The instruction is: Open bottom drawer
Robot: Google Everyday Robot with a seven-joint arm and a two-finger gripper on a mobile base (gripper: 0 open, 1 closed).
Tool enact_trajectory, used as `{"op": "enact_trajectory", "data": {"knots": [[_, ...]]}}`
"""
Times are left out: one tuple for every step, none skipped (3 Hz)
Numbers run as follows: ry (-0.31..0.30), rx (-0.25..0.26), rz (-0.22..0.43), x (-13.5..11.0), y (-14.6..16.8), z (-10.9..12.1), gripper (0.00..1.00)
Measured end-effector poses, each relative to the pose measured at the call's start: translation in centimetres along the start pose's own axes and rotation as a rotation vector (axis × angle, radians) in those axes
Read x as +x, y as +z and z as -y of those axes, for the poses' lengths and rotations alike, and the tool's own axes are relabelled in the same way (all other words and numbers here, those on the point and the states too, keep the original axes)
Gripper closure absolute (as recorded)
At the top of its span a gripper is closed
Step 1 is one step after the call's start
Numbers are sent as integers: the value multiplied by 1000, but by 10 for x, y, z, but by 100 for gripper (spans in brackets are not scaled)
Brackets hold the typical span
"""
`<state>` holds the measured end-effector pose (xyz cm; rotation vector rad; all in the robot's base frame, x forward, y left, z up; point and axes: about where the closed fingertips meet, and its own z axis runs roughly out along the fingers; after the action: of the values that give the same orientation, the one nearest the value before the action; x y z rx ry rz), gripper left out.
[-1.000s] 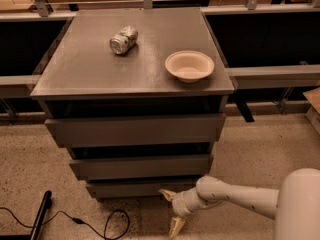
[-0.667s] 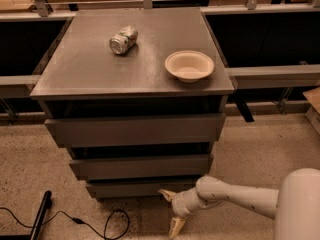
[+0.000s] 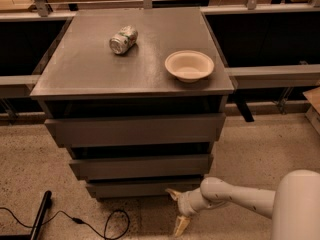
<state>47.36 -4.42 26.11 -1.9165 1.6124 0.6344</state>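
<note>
Gripper (image 3: 176, 210) low at near right, just in front of the drawer unit's bottom right corner, fingers spread wide apart, nothing between them. Upper finger (image 3: 173, 193) sits at the lower right edge of the bottom drawer (image 3: 135, 188); can't tell if it touches. Lower finger points down toward the floor (image 3: 260, 149).

Grey drawer unit (image 3: 100, 69) fills scene centre, flat top, three fronts stacked. White robot arm (image 3: 235, 198) comes in from the near right corner to the gripper. Top drawer front (image 3: 132, 129) is widest, middle drawer front (image 3: 140, 166) below it. Bottom drawer is lowest, shortest front, just above the floor, front set back under the middle one, not pulled out.

Pale bowl (image 3: 189, 65) upright on the right side of the top, near the front edge. Crushed can (image 3: 123, 39) lies on its side, further back and left of the bowl, well apart from it. Black cable (image 3: 90, 224) loops on the floor at near left, beside a black bar (image 3: 41, 216).
</note>
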Motion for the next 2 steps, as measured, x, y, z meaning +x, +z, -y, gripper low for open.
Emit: {"op": "enact_trajectory", "data": {"knots": [[-18, 58, 4, 22, -3, 9, 0], [-47, 79, -45, 38, -4, 26, 0]]}}
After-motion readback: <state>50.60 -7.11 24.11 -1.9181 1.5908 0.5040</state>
